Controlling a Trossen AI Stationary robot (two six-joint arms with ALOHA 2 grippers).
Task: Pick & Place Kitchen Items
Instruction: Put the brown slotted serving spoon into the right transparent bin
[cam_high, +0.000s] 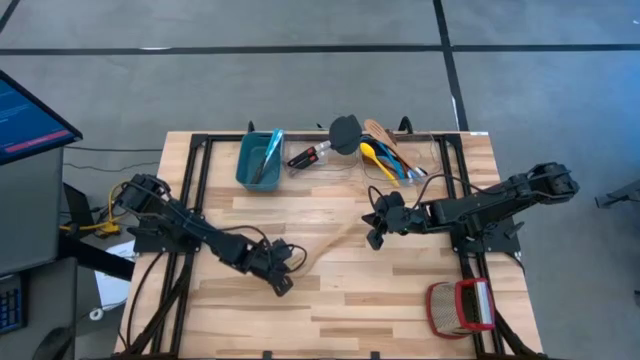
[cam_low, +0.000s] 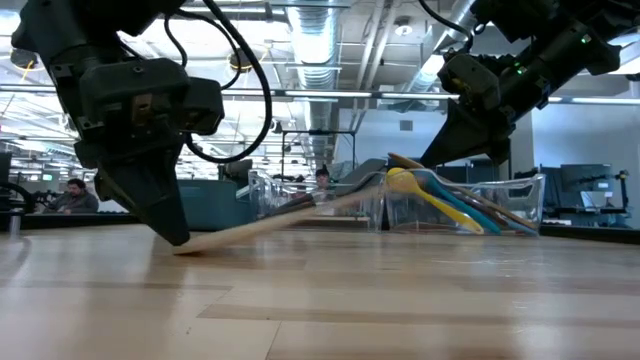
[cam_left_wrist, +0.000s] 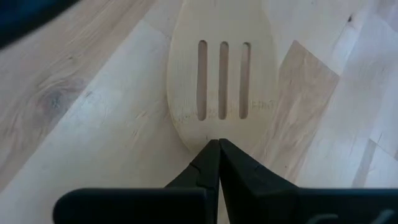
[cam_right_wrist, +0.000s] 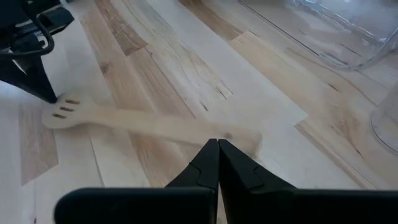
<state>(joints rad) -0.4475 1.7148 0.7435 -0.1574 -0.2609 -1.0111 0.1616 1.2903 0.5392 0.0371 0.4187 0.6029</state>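
Note:
A pale wooden slotted spoon (cam_high: 335, 243) is held slantwise over the table's middle between my two grippers. Its slotted head (cam_left_wrist: 222, 81) points toward my left gripper (cam_high: 285, 285). That gripper is shut, and its tips hold the head's rounded end. In the low view the head end (cam_low: 195, 244) is on the table and the handle (cam_low: 300, 208) rises away from it. My right gripper (cam_high: 374, 240) is shut, and its tips (cam_right_wrist: 218, 143) stand a little clear of the handle's free end (cam_right_wrist: 239, 132). More utensils, yellow, blue and black, lie in a clear container (cam_high: 385, 155) at the far edge. My left gripper has its shut fingertips (cam_left_wrist: 219, 149) on the rim of the spoon head's rounded end (cam_left_wrist: 208, 138). They come slanting down from above, in line with the spoon. The head's end is held between them, just at the table. My right gripper's shut tips stand a little clear of the handle's end.
A teal bin (cam_high: 260, 158) stands at the far edge, left of the clear container. A red-and-tan woven basket (cam_high: 460, 305) sits at the near right corner. Between them, bare wood runs along the near edge. A monitor (cam_high: 30, 120) stands beyond the table's left side.

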